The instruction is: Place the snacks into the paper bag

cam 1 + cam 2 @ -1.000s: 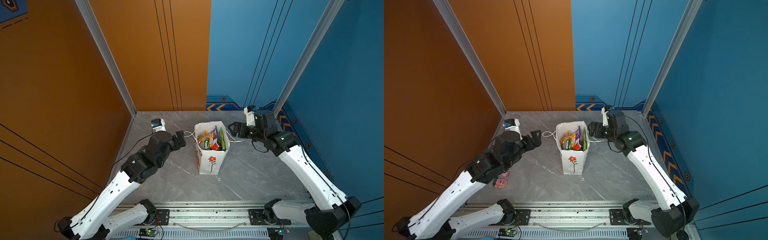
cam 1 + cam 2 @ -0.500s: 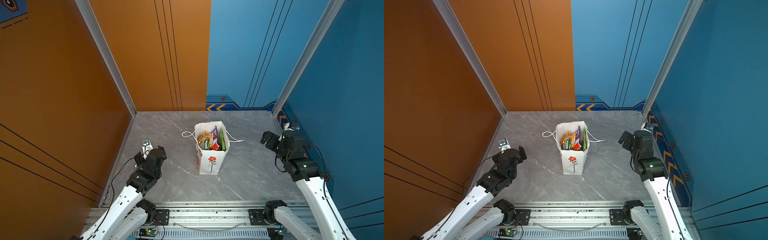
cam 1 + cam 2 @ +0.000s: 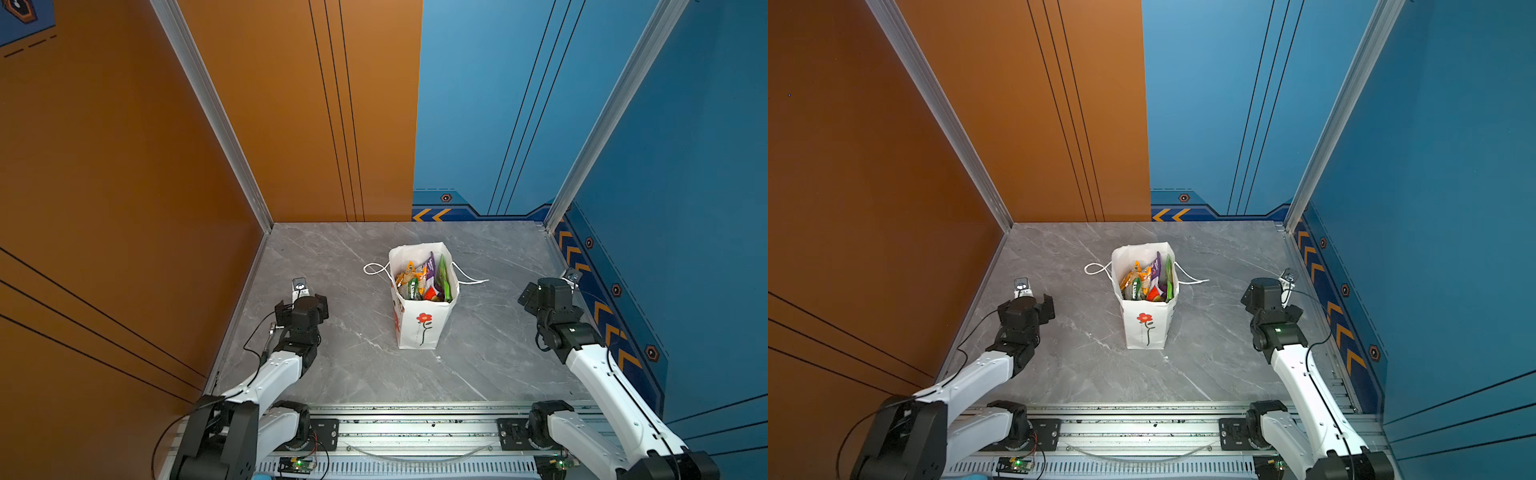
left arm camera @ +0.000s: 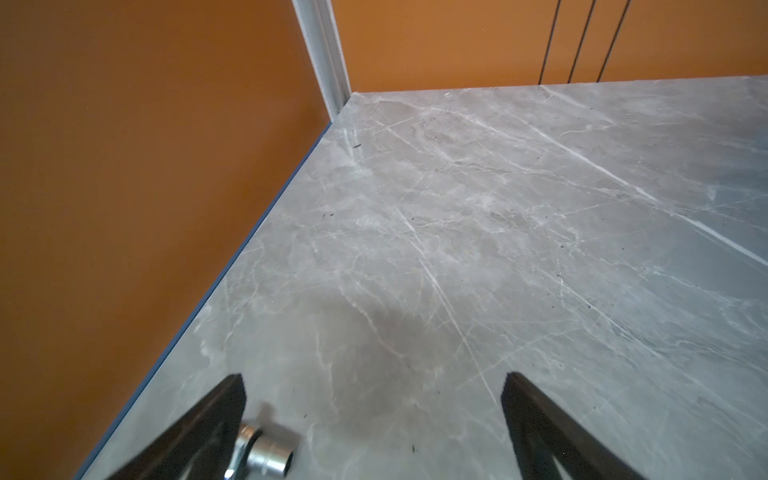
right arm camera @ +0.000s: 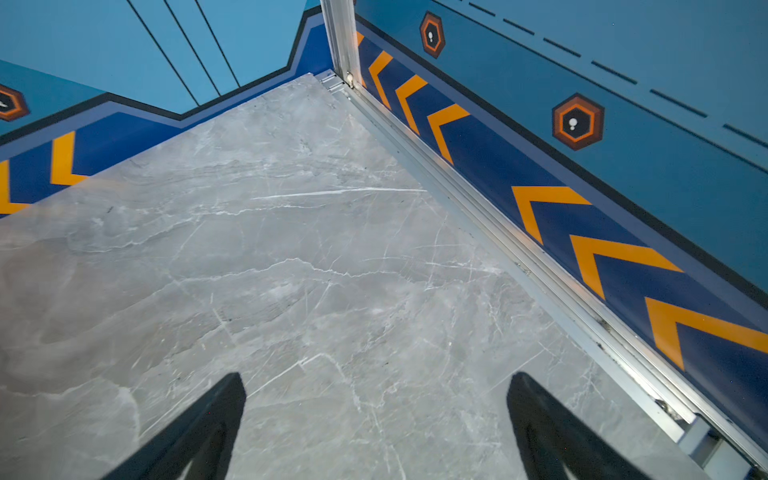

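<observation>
White paper bag [image 3: 419, 328] stands upright mid-table, and the snacks [image 3: 424, 280] (orange, purple, green, a bit of red) all poke up inside it; I see no packet lying loose on the grey marble table [image 3: 353, 374]. So the packing looks finished to me. Left gripper [image 4: 374, 377] and right gripper [image 5: 377, 376] hang well apart from the bag, each with fingers spread wide and empty. Next move, I'd guess, is only parking the arms. Orange wall [image 3: 124, 166] on the left, blue wall [image 3: 685, 166] right; cord handles [image 3: 376, 269] drape outside the bag.
</observation>
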{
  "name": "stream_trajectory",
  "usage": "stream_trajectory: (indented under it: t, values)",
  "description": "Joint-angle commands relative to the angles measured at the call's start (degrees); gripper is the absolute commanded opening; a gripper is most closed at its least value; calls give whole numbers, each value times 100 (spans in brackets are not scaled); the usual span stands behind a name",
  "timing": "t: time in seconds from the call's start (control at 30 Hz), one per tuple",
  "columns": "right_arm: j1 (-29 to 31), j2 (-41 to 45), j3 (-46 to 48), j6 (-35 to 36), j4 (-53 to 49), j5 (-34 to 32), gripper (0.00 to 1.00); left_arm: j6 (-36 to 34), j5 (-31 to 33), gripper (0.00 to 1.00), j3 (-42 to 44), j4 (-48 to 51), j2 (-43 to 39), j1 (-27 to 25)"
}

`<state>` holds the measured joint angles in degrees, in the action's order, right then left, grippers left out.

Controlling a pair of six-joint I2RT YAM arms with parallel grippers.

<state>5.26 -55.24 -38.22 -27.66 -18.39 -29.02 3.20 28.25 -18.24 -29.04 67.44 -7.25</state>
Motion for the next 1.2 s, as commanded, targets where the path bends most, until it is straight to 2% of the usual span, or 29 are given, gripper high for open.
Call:
stream_trajectory:
  t: [0.0, 0.07, 0.13, 0.2, 0.37, 0.47, 0.6, 0.73, 0.87, 0.97, 1.03, 1.07, 1.13, 1.17]
  values:
    - [34, -319, 238, 22, 494, -700, 100, -335, -931, 98, 350, -2417, 879, 226]
    - [37, -605, 331, 39, 761, -885, 100, -325, -1123, 98, 352, -3332, 1718, 318]
    - [37, -888, 472, 144, 1200, -974, 100, -526, -993, 98, 148, -3572, 2319, 177]
    - [4, -1054, 453, 203, 1335, -934, 100, -661, -985, 98, -31, -3045, 2248, 26]
    - [185, -1347, 712, 468, 2082, -1311, 100, -512, -1633, 98, -199, -2663, 2219, 338]
    - [386, -1644, 1044, 654, 2906, -1410, 100, -329, -1937, 98, -352, -2374, 2220, 566]
    - [734, -2212, 1147, 1641, 4332, -1676, 100, -305, -1848, 98, -368, -2344, 2221, 558]
    - [720, -2493, 1340, 2386, 5563, -786, 100, -311, -1835, 98, -360, -2350, 2210, 549]
    - [656, -2510, 1491, 2679, 5962, -315, 100, -324, -1759, 98, -367, -2348, 2202, 506]
    - [438, -3085, 1953, 2852, 7594, 213, 100, -340, -1703, 98, -348, -2346, 2197, 481]
    - [161, -2787, 1768, 2528, 6630, 715, 100, -343, -1692, 98, -353, -2351, 2201, 469]
    - [20, -2913, 1792, 2441, 6834, 900, 100, -353, -1701, 98, -346, -2355, 2199, 470]
    - [-35, -3464, 1900, 2393, 7699, 745, 100, -353, -1697, 98, -339, -2348, 2197, 463]
    - [-38, -3260, 1839, 2330, 7086, 788, 100, -355, -1693, 98, -339, -2346, 2195, 461]
